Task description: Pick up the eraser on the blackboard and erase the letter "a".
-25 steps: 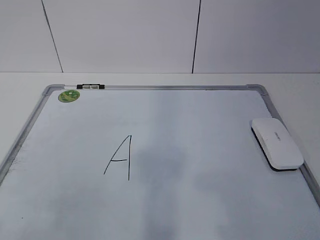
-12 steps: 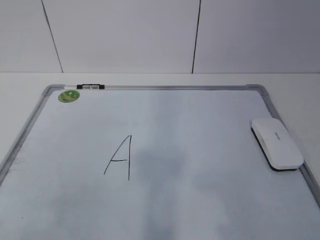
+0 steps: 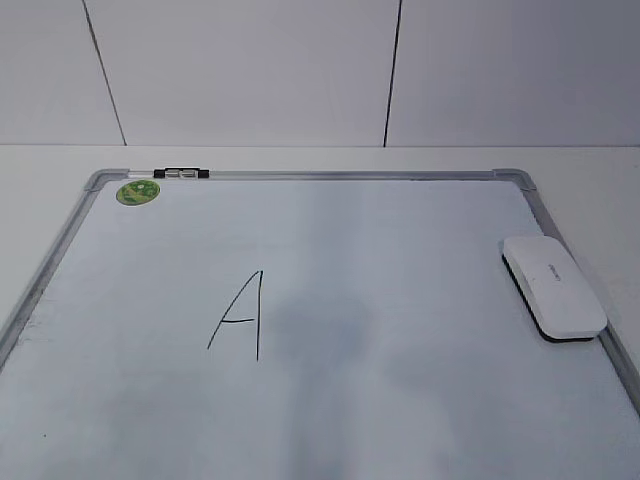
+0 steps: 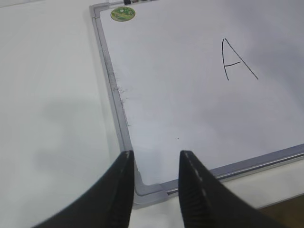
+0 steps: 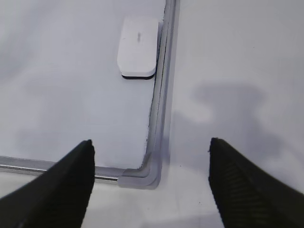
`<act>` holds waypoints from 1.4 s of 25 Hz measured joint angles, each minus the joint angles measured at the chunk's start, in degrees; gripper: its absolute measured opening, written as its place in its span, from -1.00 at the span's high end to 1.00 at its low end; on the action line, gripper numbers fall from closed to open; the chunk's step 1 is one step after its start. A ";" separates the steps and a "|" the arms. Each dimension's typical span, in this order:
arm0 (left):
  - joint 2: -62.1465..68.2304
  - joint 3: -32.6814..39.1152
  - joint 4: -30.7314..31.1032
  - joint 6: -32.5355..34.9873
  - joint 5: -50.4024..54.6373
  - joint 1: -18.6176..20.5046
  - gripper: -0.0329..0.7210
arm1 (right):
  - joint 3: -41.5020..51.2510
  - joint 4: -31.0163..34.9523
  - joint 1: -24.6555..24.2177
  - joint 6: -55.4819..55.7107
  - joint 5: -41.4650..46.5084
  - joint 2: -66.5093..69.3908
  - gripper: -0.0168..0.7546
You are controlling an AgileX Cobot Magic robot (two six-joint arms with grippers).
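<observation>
Lying on blackboard (image 3: 330, 400) right edge: eraser (image 3: 554, 285), ungripped.

Smooth white plastic eraser (image 3: 554, 285) with black felt underside; blackboard (image 3: 400, 300) glossy white, silver-grey metal frame.

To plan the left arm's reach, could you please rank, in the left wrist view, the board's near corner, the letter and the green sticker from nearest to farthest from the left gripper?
From the left gripper:
1. Near corner of the blackboard, right below the fingertips.
2. Letter, upper right.
3. Green sticker, far top corner.
</observation>
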 joint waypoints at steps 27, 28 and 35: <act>-3.38 0.00 0.00 0.12 0.00 9.10 0.28 | 0.00 -0.22 -10.56 -0.04 -0.08 -1.13 -0.58; -3.38 0.00 0.00 0.12 0.00 9.72 0.28 | 0.00 -0.22 -11.26 -0.04 -0.08 -1.13 -0.58; -3.38 0.00 0.00 0.12 0.00 11.51 0.29 | 0.00 -0.22 -14.43 -0.13 -0.08 -1.13 -0.58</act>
